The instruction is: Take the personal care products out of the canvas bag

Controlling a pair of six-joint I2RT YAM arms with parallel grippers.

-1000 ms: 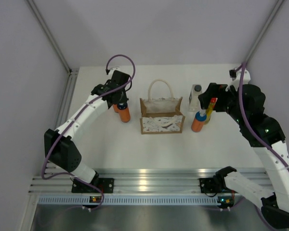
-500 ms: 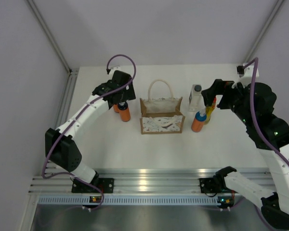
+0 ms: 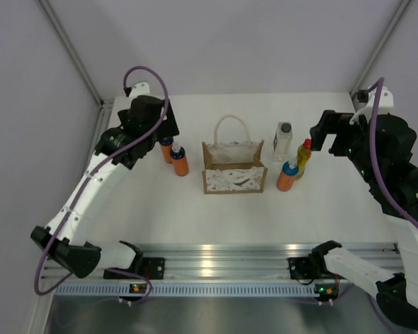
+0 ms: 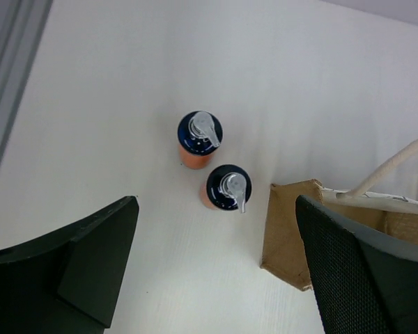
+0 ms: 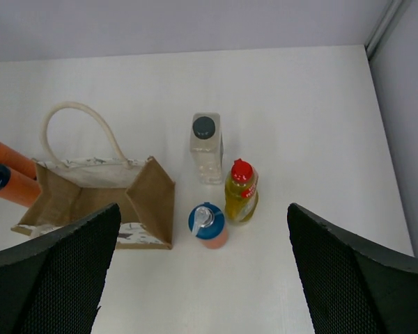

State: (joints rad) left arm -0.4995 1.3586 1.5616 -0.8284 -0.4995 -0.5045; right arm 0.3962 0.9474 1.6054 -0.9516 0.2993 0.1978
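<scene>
The tan canvas bag (image 3: 233, 170) stands upright mid-table with its white rope handle raised; only canvas shows inside it (image 5: 90, 198). Two orange bottles with blue caps (image 3: 179, 161) (image 3: 167, 148) stand just left of the bag. My left gripper (image 3: 161, 131) hangs open high above them (image 4: 217, 209), holding nothing. Right of the bag stand a third orange bottle (image 5: 209, 224), a yellow bottle with a red cap (image 5: 241, 191) and a clear bottle with a dark grey cap (image 5: 206, 147). My right gripper (image 5: 203, 207) is open well above these three, and holds nothing (image 3: 326, 131).
White tabletop (image 3: 195, 209) with grey walls on three sides. A metal rail (image 3: 209, 261) runs along the near edge by the arm bases. A corner post (image 5: 383, 24) rises at the back right.
My left gripper opened, let go of the nearer orange bottle, then rose and drew back to the left. The right gripper pulled back to the right, away from its bottles.
</scene>
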